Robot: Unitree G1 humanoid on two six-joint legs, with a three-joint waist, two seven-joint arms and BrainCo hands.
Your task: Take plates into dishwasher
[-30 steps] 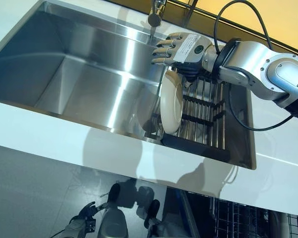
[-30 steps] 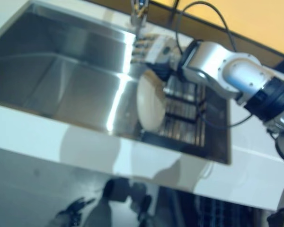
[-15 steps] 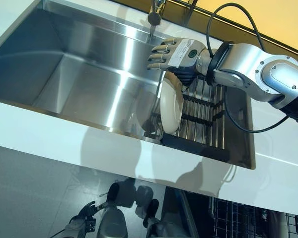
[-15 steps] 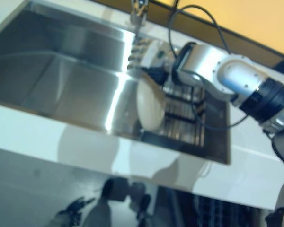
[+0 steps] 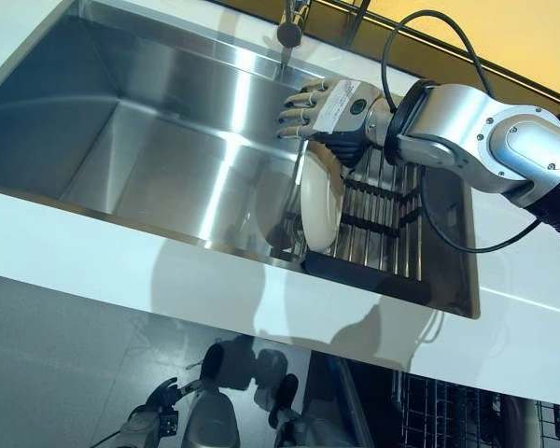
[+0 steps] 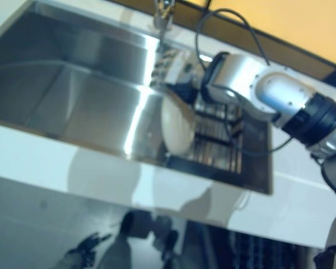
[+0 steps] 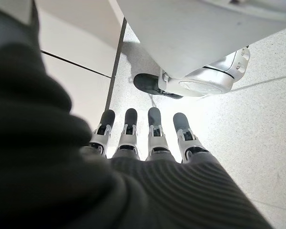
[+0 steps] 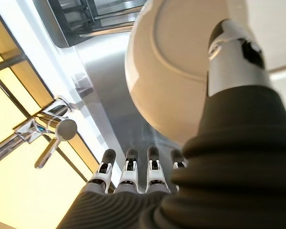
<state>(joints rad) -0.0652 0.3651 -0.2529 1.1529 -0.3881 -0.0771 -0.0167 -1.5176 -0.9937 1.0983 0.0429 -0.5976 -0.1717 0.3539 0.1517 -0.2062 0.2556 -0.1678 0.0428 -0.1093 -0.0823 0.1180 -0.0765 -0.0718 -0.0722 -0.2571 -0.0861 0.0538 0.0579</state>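
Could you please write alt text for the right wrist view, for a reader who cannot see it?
The robot's right hand reaches over a cream plate with fingers straight, its thumb lying across the plate's face without gripping it. Past the fingers are the steel sink wall and a chrome faucet, with part of a dark rack beyond the plate.

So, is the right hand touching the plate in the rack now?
Cannot tell. In the right wrist view the thumb lies across the plate, but no contact or gap shows plainly. The fingers reach over the sink, clear of the plate.
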